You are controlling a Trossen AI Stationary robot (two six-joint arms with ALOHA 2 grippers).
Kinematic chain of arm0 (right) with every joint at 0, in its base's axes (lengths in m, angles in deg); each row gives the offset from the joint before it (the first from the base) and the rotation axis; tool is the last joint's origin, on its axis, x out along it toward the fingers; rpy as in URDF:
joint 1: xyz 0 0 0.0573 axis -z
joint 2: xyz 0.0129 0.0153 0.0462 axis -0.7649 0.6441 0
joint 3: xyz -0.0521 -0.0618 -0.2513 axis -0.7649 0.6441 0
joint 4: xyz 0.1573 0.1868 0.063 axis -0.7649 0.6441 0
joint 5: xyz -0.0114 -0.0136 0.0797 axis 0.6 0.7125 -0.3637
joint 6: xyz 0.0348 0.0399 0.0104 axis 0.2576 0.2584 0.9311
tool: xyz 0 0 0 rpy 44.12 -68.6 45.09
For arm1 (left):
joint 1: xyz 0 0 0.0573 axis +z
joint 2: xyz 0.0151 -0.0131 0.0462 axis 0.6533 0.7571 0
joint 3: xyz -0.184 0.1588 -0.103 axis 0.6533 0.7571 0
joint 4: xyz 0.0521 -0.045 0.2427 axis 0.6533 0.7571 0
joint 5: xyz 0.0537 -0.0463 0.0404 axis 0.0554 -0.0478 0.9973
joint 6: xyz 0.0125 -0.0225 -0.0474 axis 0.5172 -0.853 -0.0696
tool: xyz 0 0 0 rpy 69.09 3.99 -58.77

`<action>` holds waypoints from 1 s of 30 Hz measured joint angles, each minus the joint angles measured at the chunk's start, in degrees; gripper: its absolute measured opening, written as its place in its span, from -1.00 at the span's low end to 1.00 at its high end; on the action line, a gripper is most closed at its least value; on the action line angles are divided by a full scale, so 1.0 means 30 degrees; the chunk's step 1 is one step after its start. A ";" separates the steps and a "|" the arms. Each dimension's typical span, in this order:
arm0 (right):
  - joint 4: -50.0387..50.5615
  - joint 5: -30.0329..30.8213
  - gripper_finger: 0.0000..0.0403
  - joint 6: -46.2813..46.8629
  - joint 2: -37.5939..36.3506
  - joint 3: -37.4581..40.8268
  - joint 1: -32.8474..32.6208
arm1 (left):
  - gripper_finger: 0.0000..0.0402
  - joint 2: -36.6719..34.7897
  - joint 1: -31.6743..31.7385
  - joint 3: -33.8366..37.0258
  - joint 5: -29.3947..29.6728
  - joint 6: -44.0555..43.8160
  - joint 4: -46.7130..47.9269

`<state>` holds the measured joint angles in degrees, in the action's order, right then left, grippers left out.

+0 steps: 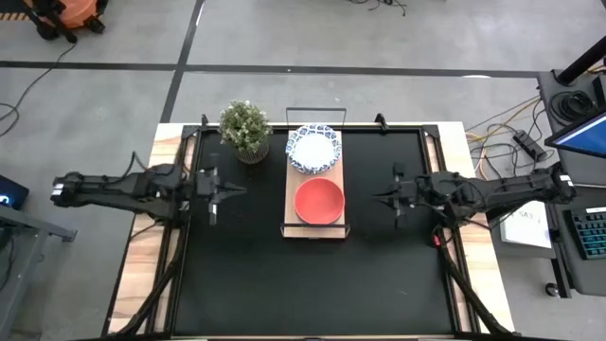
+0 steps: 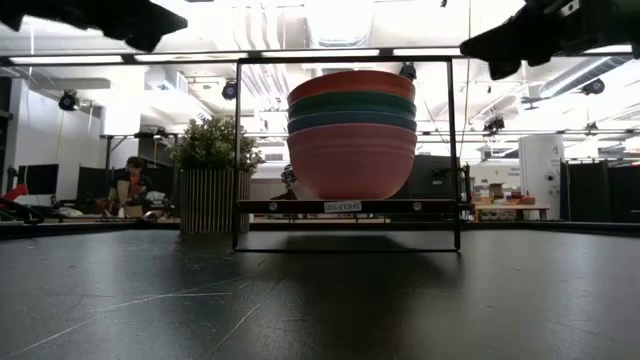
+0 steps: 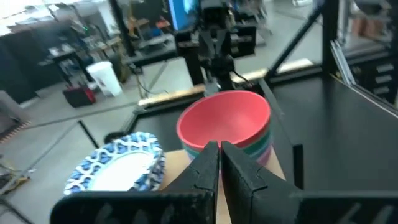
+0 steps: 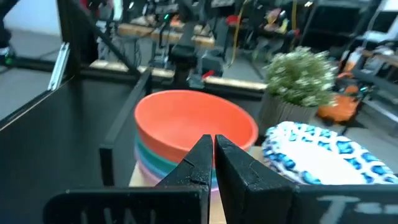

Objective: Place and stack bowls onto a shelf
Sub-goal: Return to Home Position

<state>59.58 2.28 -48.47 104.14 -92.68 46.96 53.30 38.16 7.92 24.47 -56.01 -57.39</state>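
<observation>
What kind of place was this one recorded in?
Most likely a robotics lab or workshop. The table stands on a bare concrete floor with loose cables lying across it. A keyboard sits to one side, and a person sits among cluttered benches in the room behind.

A grey concrete floor (image 1: pixel 104 95), crossed by dark lines, is seen around the worktop (image 1: pixel 237 275). Off the worktop's right edge, a power strip (image 1: pixel 525 143) with cables, a lit monitor (image 1: pixel 582 133) and a keyboard (image 1: pixel 589 232) are set. Beyond the far edge, long ceiling lights (image 2: pixel 320 52) are lit over an open workshop with pale walls (image 2: pixel 535 160), where a seated person (image 2: pixel 130 178) is seen in the distance.
</observation>
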 joint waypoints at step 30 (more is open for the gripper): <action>0.4699 -0.3712 -0.96 -0.0143 -1.0504 0.4710 0.1241 | -1.00 -1.0047 0.0881 0.8018 -0.1449 -0.4301 -0.1872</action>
<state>73.68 -8.86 -48.90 72.63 -78.55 50.68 23.16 40.80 31.97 20.13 -68.91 -63.01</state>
